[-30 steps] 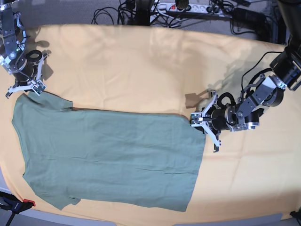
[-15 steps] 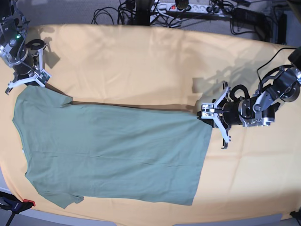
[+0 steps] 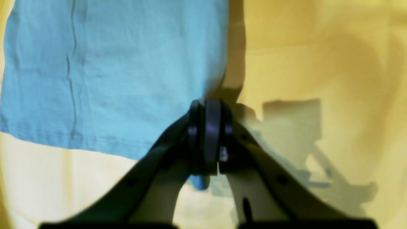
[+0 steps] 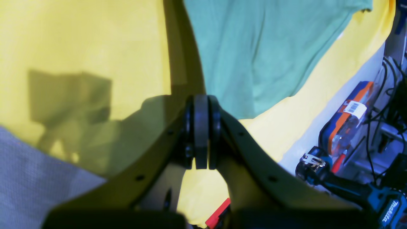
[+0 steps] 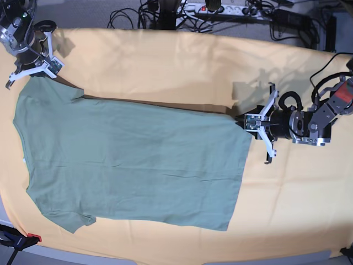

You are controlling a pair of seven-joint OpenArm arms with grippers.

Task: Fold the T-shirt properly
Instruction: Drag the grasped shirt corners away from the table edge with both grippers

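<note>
The sage-green T-shirt [image 5: 132, 165] is held up by its far edge, sloping down to the yellow-orange cloth [image 5: 165, 66], neck end at the left and hem at the right. My left gripper [image 5: 248, 122] is shut on the hem's far corner. The left wrist view shows that gripper [image 3: 208, 109] pinching the fabric [image 3: 111, 73], which looks bluish there. My right gripper [image 5: 32, 70] is shut on the far sleeve corner at the upper left. In the right wrist view the gripper [image 4: 201, 103] has its pads pressed together, and the T-shirt [image 4: 260, 54] stretches away from it.
A power strip and tangled cables [image 5: 220, 8] run behind the table's far edge. A red-handled clamp [image 5: 22, 240] sits at the near left corner. Beside the table, the right wrist view shows a cordless drill [image 4: 349, 187], an orange and blue case [image 4: 349, 117] and grey carpet [image 4: 31, 184].
Both grippers have moved toward the far edge, the left one also outward to the right. They lifted the T-shirt's far edge higher and carried it along.
</note>
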